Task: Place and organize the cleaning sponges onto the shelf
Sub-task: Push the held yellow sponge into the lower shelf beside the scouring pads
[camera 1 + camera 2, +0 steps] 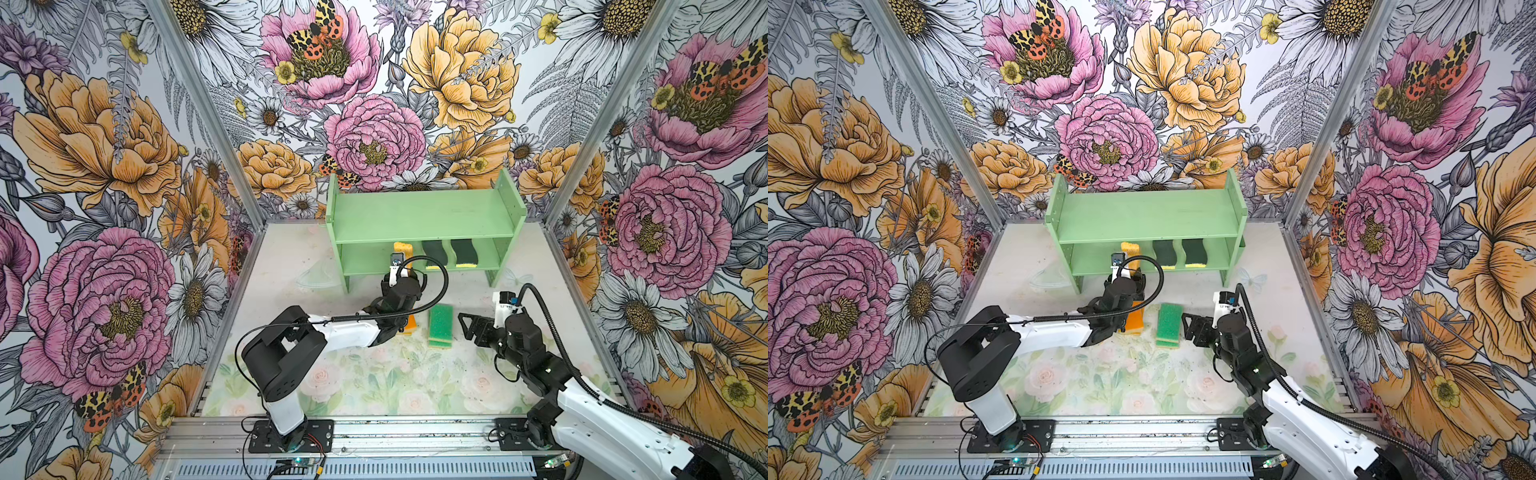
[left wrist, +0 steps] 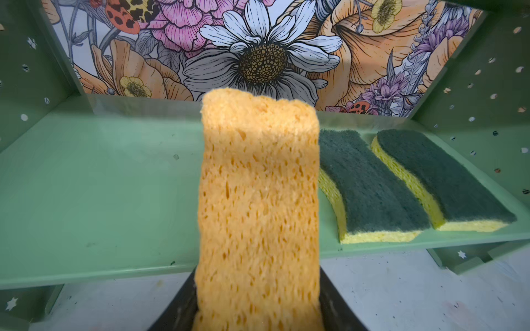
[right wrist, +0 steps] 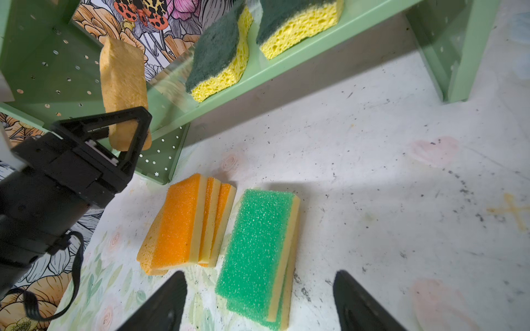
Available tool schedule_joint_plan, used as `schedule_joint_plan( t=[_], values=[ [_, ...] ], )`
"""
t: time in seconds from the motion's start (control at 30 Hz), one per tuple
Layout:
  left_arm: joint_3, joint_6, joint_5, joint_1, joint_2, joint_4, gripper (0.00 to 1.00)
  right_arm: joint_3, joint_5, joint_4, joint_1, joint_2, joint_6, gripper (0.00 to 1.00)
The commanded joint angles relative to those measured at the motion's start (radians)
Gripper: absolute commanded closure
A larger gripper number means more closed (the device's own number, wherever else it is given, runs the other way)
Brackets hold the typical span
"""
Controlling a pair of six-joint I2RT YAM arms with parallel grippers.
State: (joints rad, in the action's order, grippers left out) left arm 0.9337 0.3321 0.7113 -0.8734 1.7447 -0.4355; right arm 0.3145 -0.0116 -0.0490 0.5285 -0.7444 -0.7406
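— Where does the sponge sit against your tool?
— My left gripper point(image 3: 129, 129) pinches a porous yellow block sponge point(image 2: 258, 200) by its near end, jaws pressed into the foam. The free end pokes up into the lower tier of the pale mint-green wooden two-tier shelf point(image 1: 419, 216), at the centre of both top views. It is just left of two wavy dark-green-topped sponges point(image 2: 372, 183) lying flat on that tier. Whether it touches the board, I cannot tell.
— And your arms?
— My left arm point(image 1: 349, 334) stretches from lower centre toward the shelf, forearm near level, wrist at the lower tier. My right gripper point(image 1: 467, 327) stands spread, holding nothing. It is low over the table, just right of the green-topped rectangular sponges point(image 3: 255, 246) stacked there. Orange-topped rectangular sponges point(image 3: 177, 226) lean together just left of those.
— The room?
— A white scuffed tabletop point(image 3: 372, 172) with a faded flower print, and floral wallpaper point(image 1: 104, 166) on three sides.
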Motion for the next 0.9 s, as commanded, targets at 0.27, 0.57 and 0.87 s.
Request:
schedule_joint_plan(
  t=[0.27,0.57,0.87],
  values=[
    [0.033,-0.088,0.121,-0.010,0.061,-0.150,0.51,-0.017,-0.014,-0.001,-0.009,0.020,-0.009,0.18],
    [0.062,-0.144,0.136,-0.011,0.112,-0.211,0.51,-0.018,-0.011,-0.009,-0.009,0.030,-0.009,0.18],
    [0.067,-0.193,0.149,-0.009,0.156,-0.280,0.51,-0.028,-0.018,-0.022,-0.010,0.055,-0.010,0.18]
  ],
)
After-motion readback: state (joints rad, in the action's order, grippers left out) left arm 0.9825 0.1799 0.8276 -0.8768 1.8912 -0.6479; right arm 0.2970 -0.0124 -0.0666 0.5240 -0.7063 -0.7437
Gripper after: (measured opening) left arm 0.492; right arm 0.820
